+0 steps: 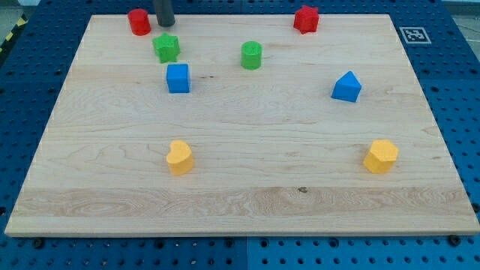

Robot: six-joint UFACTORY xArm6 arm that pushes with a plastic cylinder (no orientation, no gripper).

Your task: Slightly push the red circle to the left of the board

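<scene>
Dark rod upright, entering from the view's top, my tip on the bench, a plain rod end effector with no jaws, holding nothing, red circle just beside it at 9 o'clock, green star near at 6 o'clock

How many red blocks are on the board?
2: the red circle at the view's top left beside my tip, and the red star at top right. None seem hidden.

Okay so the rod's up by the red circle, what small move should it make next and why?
Probably slide my tip a short way toward the view's left into the red circle. The tip sits just to the circle's right, at about its height, above the green star, so a leftward nudge should move the circle left.
</scene>
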